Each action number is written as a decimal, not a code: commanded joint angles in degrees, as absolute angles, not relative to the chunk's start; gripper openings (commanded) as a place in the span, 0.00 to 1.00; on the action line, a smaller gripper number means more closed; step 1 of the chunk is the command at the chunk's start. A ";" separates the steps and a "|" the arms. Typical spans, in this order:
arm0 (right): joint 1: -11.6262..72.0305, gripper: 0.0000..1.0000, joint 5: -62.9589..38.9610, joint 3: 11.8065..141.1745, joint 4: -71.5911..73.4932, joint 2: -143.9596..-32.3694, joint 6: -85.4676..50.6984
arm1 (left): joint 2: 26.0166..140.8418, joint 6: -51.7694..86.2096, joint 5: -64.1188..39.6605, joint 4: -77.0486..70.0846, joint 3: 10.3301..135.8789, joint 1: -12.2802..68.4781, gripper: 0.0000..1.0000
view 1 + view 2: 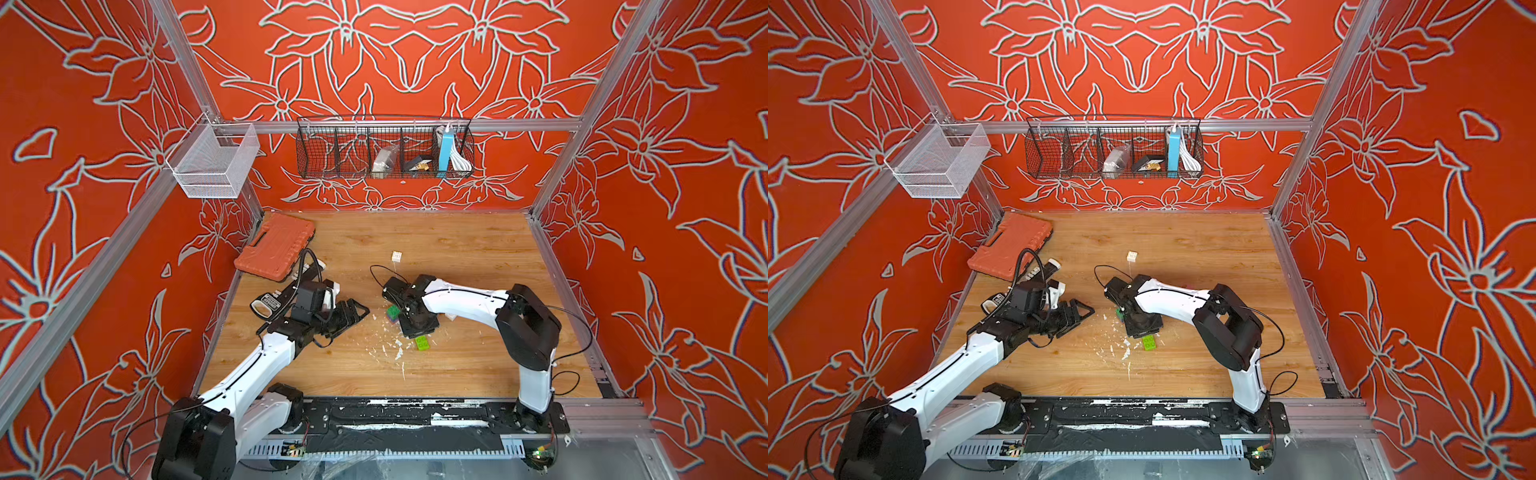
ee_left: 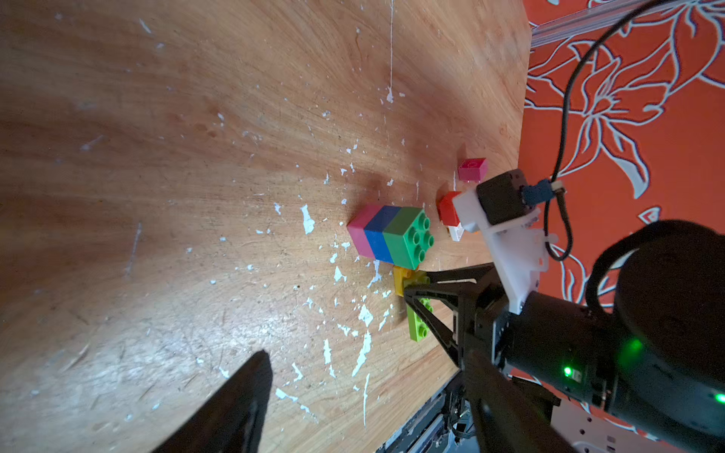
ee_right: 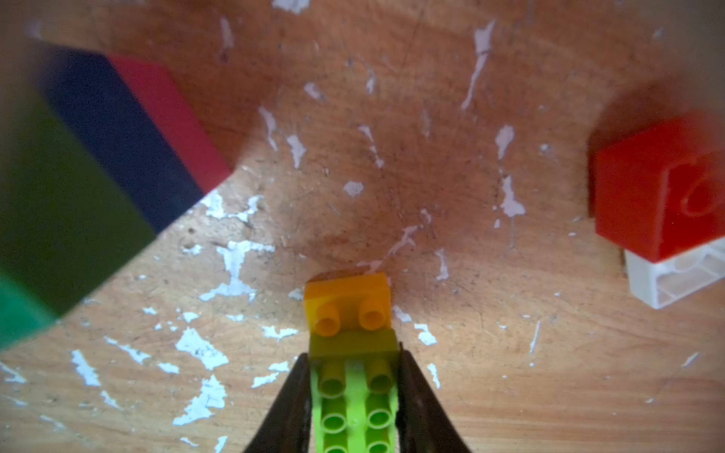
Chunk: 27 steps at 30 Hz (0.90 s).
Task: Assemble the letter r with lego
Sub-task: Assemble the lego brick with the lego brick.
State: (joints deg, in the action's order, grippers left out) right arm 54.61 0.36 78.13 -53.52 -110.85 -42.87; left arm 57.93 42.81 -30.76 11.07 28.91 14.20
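My right gripper is shut on a lime lego brick, which also shows in both top views. An orange brick is stuck to the lime brick's far end, low over the wood. Beside them stands a pink, blue and green stack. A red brick on a white one and a pink brick lie beyond it. My left gripper is open and empty, left of the bricks. A pale brick sits farther back.
An orange ribbed case lies at the back left, with a long black tool near my left wrist. White flecks litter the wood around the bricks. A black wire basket and a white mesh basket hang on the walls.
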 commanded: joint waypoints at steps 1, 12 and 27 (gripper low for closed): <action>55.07 0.00 -2.69 74.16 -51.82 -115.52 -43.03 | 57.16 42.01 -31.04 11.68 29.84 13.71 0.78; 56.34 0.00 -2.10 69.56 -46.41 -113.98 -34.23 | 57.15 42.26 -31.05 11.78 29.71 13.72 0.78; 57.61 0.00 -1.81 70.30 -47.68 -114.87 -37.74 | 54.76 42.90 -31.03 13.04 29.62 13.71 0.79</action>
State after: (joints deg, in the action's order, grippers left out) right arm 56.66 3.84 73.80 -48.36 -108.33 -35.09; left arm 55.75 42.87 -30.74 11.62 28.91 14.17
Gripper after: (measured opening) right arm 0.332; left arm 0.787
